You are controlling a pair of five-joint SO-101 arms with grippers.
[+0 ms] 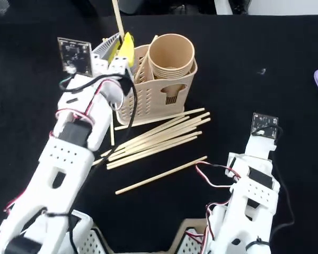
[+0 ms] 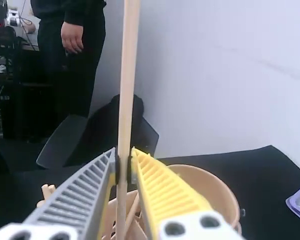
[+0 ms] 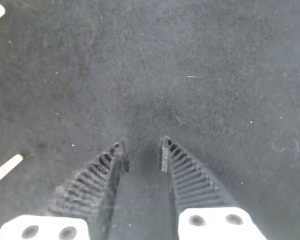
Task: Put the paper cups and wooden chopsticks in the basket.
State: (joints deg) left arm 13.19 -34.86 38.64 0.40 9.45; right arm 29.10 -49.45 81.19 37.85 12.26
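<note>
From above, the left gripper (image 1: 119, 39) sits at the rim of the beige slotted plastic basket (image 1: 148, 100). It is clenched on an upright wooden chopstick (image 1: 117, 18) whose top is cut off by the frame edge. A stack of tan paper cups (image 1: 172, 55) stands inside the basket. On the black cloth table (image 1: 254, 79), a loose bundle of wooden chopsticks (image 1: 159, 135) lies just in front of the basket, with a single stray chopstick (image 1: 161, 174) nearer the arms. The right arm (image 1: 254, 185) covers its own fingers here.

In the left wrist view, the upright wooden chopstick (image 2: 128, 75) is pinched between the left gripper's (image 2: 122, 156) grey and yellow fingers (image 2: 165, 195) and rises past the frame against a white wall (image 2: 215, 75). The yellow finger partly hides the cup rim (image 2: 215, 185) below.

In the right wrist view, the right gripper (image 3: 140, 145) hangs over the black cloth (image 3: 215, 75), slightly parted and holding nothing. Two cut-off chopstick ends (image 3: 5, 170) lie apart from it.
</note>
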